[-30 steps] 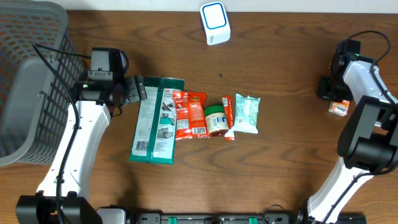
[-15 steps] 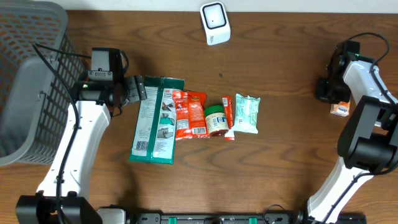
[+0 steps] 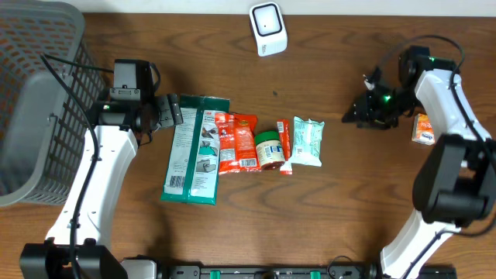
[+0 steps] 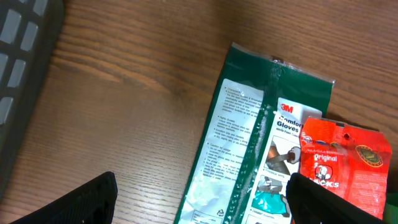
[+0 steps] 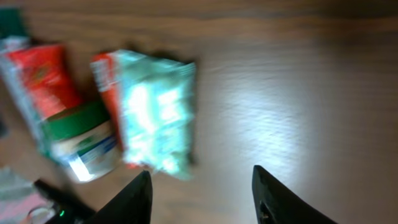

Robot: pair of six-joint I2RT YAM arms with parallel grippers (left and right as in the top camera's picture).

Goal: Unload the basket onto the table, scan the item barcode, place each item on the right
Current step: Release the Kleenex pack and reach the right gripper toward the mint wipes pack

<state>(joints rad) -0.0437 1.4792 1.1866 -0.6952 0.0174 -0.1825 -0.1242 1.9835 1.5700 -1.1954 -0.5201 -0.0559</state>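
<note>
we judge this to be the pick-up step, with no item in hand yet: the right gripper (image 3: 361, 109) hangs over bare wood, its jaws apart and nothing between them. the nearest candidate, a pale mint-green plastic pouch (image 3: 308, 142), lies near the gripper, toward the left arm and a little closer to the robot's base. it sits at the end of a row, touching a thin red packet (image 3: 284, 146). the next move calls for lowering over the pouch, closing on one edge without dragging its neighbour, then carrying it to the white scanner with the blue ring (image 3: 267, 28), which stands well beyond the gripper. which face bears the barcode we cannot tell. the left gripper (image 3: 172, 110) is wide open and empty, just beside the top end of a flat green glove packet (image 4: 249, 143).
</note>
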